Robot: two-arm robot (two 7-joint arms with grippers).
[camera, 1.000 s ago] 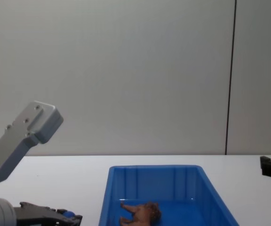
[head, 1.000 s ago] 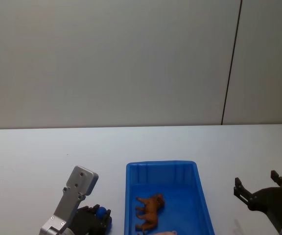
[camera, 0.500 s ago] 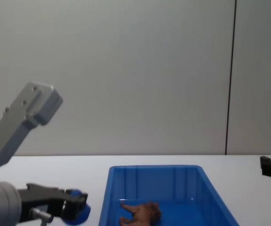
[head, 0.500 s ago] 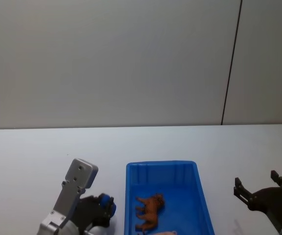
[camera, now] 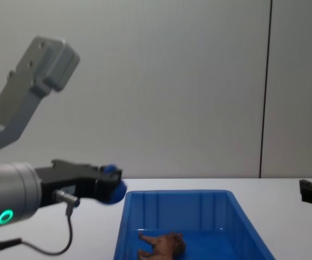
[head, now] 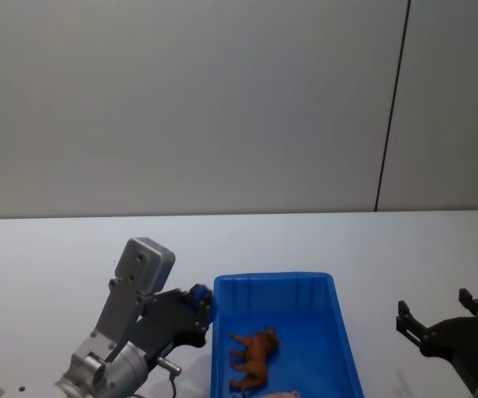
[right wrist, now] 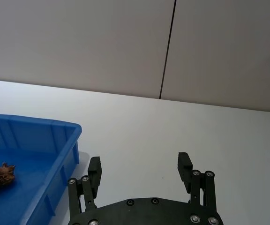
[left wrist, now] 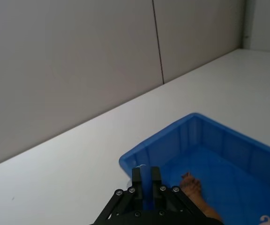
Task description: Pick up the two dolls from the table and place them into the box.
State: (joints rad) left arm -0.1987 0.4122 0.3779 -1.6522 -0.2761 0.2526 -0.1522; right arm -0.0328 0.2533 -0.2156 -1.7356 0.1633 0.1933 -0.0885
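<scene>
The left gripper (head: 199, 303), closed on a small blue object (camera: 112, 190), hangs at the box's (head: 338, 332) left rim. The lion doll (head: 253, 358) and pig doll (head: 282, 395) lie inside. The right gripper (right wrist: 142, 168) waits wide open, empty. Next, probably carry over and release.

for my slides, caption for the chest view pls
Left hand carries a small blue object toward the box; the lion doll lies inside.

The brown lion doll (head: 254, 358) and the pink pig doll (head: 279, 395) lie inside the blue box (head: 340, 332).
</scene>
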